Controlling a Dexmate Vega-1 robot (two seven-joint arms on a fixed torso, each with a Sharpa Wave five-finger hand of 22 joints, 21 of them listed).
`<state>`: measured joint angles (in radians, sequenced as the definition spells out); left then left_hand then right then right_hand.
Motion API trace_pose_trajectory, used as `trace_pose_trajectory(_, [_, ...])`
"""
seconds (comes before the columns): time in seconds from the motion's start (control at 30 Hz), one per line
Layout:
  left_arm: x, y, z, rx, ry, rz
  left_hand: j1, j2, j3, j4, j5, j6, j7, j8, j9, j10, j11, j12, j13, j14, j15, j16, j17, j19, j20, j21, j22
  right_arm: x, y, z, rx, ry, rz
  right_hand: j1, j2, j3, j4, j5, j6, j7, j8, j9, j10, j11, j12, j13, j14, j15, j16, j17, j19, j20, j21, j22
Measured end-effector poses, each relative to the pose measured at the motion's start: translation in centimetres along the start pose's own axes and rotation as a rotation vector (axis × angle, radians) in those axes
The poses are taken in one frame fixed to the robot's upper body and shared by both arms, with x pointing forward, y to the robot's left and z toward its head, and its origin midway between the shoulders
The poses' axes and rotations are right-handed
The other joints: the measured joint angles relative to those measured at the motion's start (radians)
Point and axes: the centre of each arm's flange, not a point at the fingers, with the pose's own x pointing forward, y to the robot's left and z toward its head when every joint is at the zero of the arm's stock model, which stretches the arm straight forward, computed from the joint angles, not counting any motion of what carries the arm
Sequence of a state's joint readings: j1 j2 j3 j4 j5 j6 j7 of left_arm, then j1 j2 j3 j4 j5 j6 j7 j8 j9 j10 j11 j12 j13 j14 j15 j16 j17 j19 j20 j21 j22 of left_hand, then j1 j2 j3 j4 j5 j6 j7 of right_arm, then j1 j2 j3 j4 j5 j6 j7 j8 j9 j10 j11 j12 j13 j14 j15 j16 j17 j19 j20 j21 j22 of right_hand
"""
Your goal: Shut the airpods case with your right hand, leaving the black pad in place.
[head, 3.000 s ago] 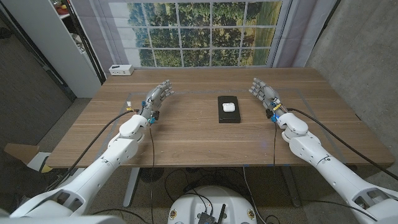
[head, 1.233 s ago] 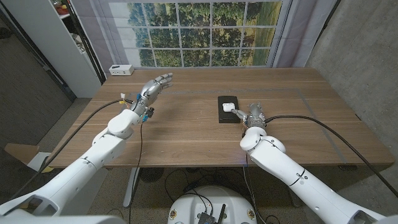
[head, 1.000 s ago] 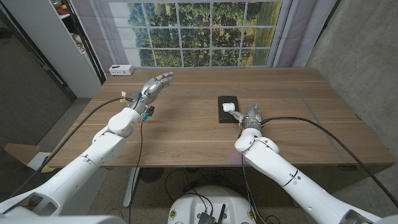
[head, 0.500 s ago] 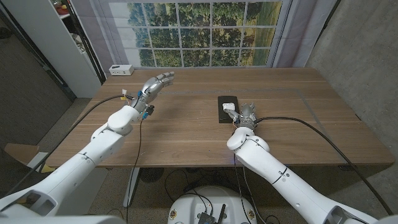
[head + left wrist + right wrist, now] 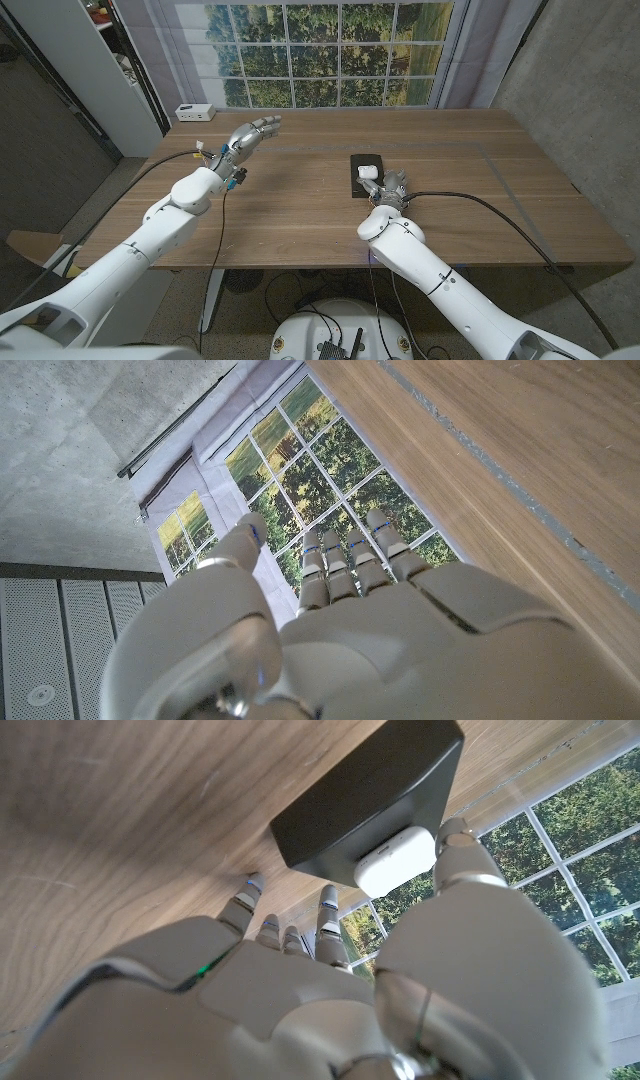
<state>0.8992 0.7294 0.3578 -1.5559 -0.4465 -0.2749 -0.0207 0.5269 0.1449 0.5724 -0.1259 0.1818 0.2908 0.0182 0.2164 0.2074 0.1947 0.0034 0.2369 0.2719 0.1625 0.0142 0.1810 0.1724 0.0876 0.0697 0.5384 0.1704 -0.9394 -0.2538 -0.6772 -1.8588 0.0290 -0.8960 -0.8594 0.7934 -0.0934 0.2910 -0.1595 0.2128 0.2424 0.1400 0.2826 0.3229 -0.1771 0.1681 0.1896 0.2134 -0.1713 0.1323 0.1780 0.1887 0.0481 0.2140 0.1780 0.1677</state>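
Your case (image 5: 366, 171) sits shut on the pad (image 5: 366, 186). Your right hand (image 5: 392, 186), fingers spread, holds nothing just right of it. Left hand (image 5: 247, 140) is spread too.

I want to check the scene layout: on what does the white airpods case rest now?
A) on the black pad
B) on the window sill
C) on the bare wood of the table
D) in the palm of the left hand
A: the white airpods case sits on top of the black pad, beside the right hand.
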Motion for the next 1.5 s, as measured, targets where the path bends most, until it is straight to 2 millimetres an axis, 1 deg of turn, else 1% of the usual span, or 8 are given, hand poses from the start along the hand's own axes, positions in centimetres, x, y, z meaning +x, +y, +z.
trace_pose_trajectory(0.17, [0.0,0.1,0.2,0.006,0.003,-0.005,0.0,0.0,-0.004,-0.004,0.0,0.007,0.003,0.0,0.0,0.0,0.0,0.004,0.0,0.0,0.0,0.0,0.0,0.0,0.0,-0.008,0.0,0.0,0.2,0.0,0.012,0.008,-0.011,-0.004,-0.004,-0.004,0.004,0.0,0.0,0.0,0.0,0.0,0.005,0.005,0.0,0.0,0.0,0.0,0.0,0.0,-0.004,-0.003,0.0,0.0])
trace_pose_trajectory(0.27, [0.1,0.1,0.3,0.011,0.004,-0.009,0.0,0.0,-0.004,-0.004,0.0,0.007,0.003,0.0,0.0,0.0,0.0,0.004,0.0,0.0,0.0,0.0,0.0,-0.006,-0.006,-0.008,0.0,0.1,0.3,0.0,0.021,0.007,-0.024,-0.009,-0.009,-0.01,0.01,0.0,-0.018,-0.001,0.0,0.005,0.005,0.005,0.0,0.0,0.0,0.0,0.0,0.0,-0.008,0.0,0.0,0.0])
trace_pose_trajectory(0.6, [0.6,0.2,0.7,0.021,0.003,-0.02,0.0,0.0,-0.008,-0.008,0.007,0.007,0.003,0.0,0.0,0.0,0.0,0.007,0.005,0.0,0.0,0.0,-0.005,-0.009,-0.002,-0.015,0.0,0.0,0.6,0.4,0.048,-0.016,-0.076,-0.009,-0.009,-0.01,0.01,0.0,-0.028,-0.001,0.0,0.009,0.005,0.005,0.0,0.0,0.0,0.0,0.0,0.0,-0.014,-0.003,-0.001,0.003])
trace_pose_trajectory(0.97, [1.1,0.3,0.6,0.027,0.013,-0.036,0.0,0.0,-0.012,-0.012,0.011,0.007,0.003,0.0,0.0,0.0,0.0,0.007,0.005,0.0,0.0,0.0,-0.005,-0.009,-0.002,-0.023,0.0,-0.3,1.4,0.7,0.059,-0.023,-0.08,-0.001,-0.001,-0.01,0.01,0.008,-0.031,-0.004,0.008,0.014,0.005,0.005,0.0,0.0,0.0,0.0,0.0,0.0,-0.014,-0.003,0.003,0.002])
trace_pose_trajectory(1.07, [1.3,0.2,0.5,0.028,0.016,-0.043,0.0,0.0,-0.012,-0.012,0.011,0.007,0.003,0.0,0.0,0.0,0.0,0.007,0.005,0.0,0.0,0.0,-0.005,-0.009,-0.002,-0.023,0.0,-0.3,1.5,0.8,0.064,-0.023,-0.082,0.006,-0.001,-0.01,0.01,0.008,-0.039,-0.003,0.015,0.019,0.004,0.001,0.0,0.0,0.0,-0.007,0.0,0.0,-0.005,-0.013,0.004,0.0])
trace_pose_trajectory(1.17, [1.5,0.3,0.5,0.029,0.02,-0.048,0.0,0.0,-0.012,-0.012,0.011,0.007,0.003,0.0,0.0,0.0,0.0,0.007,0.005,0.0,0.0,0.0,-0.005,-0.009,-0.002,-0.023,0.0,-0.3,1.7,0.8,0.068,-0.019,-0.089,0.011,0.003,-0.01,0.01,0.008,-0.052,-0.016,0.015,0.024,0.005,-0.002,0.0,0.0,0.0,-0.018,0.004,0.0,0.0,-0.018,0.004,0.0])
trace_pose_trajectory(1.37, [2.1,0.3,0.5,0.031,0.022,-0.062,0.0,0.0,-0.017,-0.016,0.011,0.007,0.003,0.0,0.005,0.0,0.0,0.007,0.005,0.0,0.0,0.0,-0.005,-0.013,0.001,-0.031,0.0,-0.3,1.7,0.7,0.078,-0.008,-0.108,0.016,0.008,-0.01,0.01,0.008,-0.066,-0.03,0.023,0.032,0.005,-0.002,0.007,0.0,0.0,-0.018,0.008,0.0,0.0,-0.029,0.004,0.0])
trace_pose_trajectory(1.5, [2.6,0.2,0.5,0.035,0.021,-0.071,0.0,0.0,-0.017,-0.016,0.015,0.007,0.003,0.0,0.005,0.003,0.003,0.007,0.009,0.0,0.0,0.0,-0.005,-0.013,0.001,-0.031,0.0,-0.2,1.6,0.5,0.083,0.001,-0.12,0.019,0.011,-0.01,0.01,0.015,-0.06,-0.036,0.032,0.041,0.005,-0.002,0.007,0.0,0.0,-0.018,0.008,0.0,0.0,-0.029,0.004,0.0])
